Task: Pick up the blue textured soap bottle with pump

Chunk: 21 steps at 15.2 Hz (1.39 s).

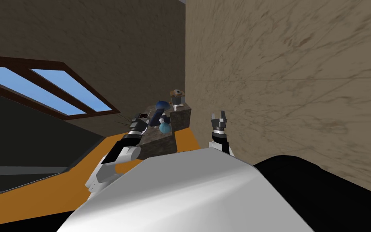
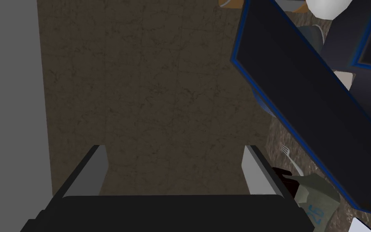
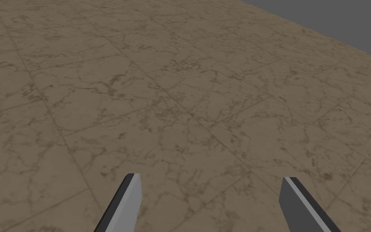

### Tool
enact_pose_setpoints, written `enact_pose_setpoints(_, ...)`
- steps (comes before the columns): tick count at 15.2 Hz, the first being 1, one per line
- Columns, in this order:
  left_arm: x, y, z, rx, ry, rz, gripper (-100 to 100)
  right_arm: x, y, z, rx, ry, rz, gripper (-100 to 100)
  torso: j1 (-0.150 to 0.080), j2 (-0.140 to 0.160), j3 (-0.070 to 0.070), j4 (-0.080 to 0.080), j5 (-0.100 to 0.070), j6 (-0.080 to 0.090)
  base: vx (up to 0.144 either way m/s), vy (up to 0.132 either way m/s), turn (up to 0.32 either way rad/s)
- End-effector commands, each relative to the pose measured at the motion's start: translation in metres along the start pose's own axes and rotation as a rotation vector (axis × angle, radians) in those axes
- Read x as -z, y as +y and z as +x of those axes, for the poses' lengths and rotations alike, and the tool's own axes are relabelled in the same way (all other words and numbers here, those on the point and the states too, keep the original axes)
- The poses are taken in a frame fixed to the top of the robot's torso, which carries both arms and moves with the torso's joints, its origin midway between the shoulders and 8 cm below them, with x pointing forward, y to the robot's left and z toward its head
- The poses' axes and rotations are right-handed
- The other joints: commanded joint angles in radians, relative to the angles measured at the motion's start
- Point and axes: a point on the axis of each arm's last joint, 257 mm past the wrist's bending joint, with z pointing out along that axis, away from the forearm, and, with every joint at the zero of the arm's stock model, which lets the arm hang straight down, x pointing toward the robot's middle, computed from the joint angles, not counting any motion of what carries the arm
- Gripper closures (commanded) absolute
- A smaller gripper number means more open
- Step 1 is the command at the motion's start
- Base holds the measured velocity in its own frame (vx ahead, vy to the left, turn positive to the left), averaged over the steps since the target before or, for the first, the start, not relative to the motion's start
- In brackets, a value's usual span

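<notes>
**Left gripper wide open, bottle off to its right**

The left gripper was out over the stone ledge. Its blades were spread about a third of the wrist view apart, with nothing between them but the brown marbled wall straight ahead. Empty-handed, then.

I took the blue soap bottle to be the light blue round one with the white pump top. A dark navy, blue-edged body under a blue dome sat close beside it. The bottle stood on the ledge just to the robot's right of that gripper. In the left wrist view the navy body ran slantwise past the outside of one blade, near it but not in the gap. Upright or tilted, I could not tell, as the head view was rolled.

By my reckoning the move turned on a shift to the right, or a turn of the wrist, to bring that round bottle between the blades. The left arm was plainly the nearer. The right gripper hung raised by the right-hand wall, blades apart, holding nothing, well apart from the ledge.

Room was tight. There was wall ahead and a flat grey surface on the far side. A fork and a small greenish packet lay just beside the blade on the bottle's side. Beyond the bottle, a raised block carried a small jar. A careless sweep could knock any of them.
</notes>
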Motion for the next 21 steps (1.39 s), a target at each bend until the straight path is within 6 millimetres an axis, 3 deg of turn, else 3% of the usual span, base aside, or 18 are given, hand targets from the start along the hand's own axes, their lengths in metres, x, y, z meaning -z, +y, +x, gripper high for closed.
enact_pose_setpoints(1, -0.003, 0.005, -0.004, 0.026, -0.001, -0.037, -100, 0.0, 0.0, 0.0, 0.0, 0.0, 0.0, 0, 0.0, 0.0, 0.0, 0.0, 0.0, 0.0, -0.018, 0.017, -0.145)
enact_pose_setpoints(21, -0.014, 0.043, -0.021, 0.214, -0.031, -0.331, -100, 0.0, 0.0, 0.0, 0.0, 0.0, 0.0, 0, 0.0, 0.0, 0.0, 0.0, 0.0, 0.0, -0.015, 0.017, -0.087)
